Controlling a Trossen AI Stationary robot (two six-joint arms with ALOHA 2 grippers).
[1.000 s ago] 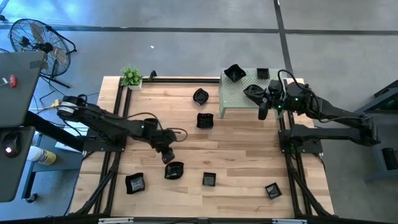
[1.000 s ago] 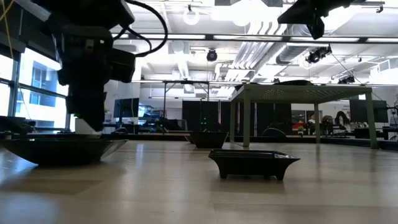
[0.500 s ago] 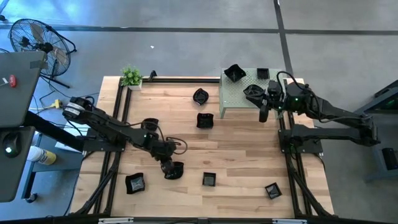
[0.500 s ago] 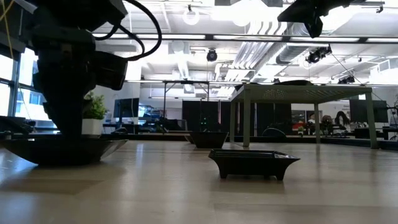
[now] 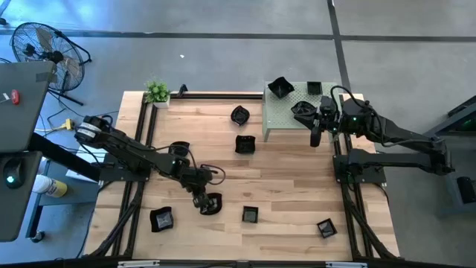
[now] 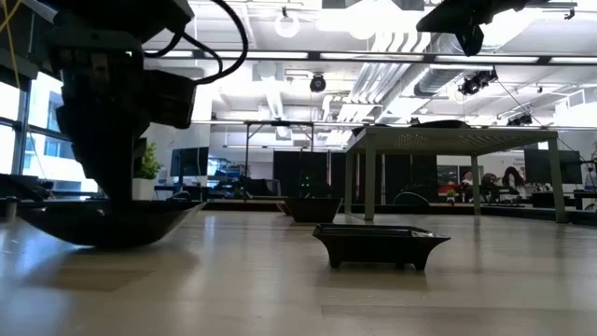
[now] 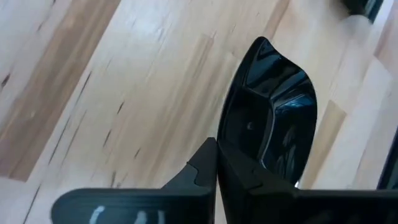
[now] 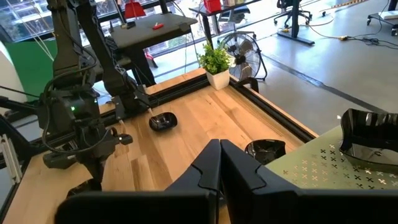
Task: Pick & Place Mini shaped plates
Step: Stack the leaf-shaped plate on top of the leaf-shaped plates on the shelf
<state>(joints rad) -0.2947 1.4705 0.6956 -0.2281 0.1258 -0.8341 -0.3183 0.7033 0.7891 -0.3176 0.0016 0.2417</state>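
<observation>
**Left claw comes down on a wavy plate near the front of the counter**

Since a second ago the left claw [image 5: 205, 202] has moved toward the front edge of the counter [image 5: 290, 175] and dropped onto the wavy black plate [image 5: 210, 203]. Now the plate still looks level in the low view. The claw's fingers [image 7: 205, 165] look nearly closed on the plate's near rim, so it seems to have hold of it. The plate's long side runs straight away from the claw.

The right claw [image 5: 315, 131] waits above the pale green stand [image 5: 279, 117] at the back right of the counter, with its fingers pressed together and nothing in them.

Other plates sit close by: a square plate [image 5: 251, 215] just to the right, and another plate [image 5: 161, 219] near the front left corner. There is bare wood behind the claw, toward the middle of the counter. That is likely the safest way to lift and carry.
</observation>
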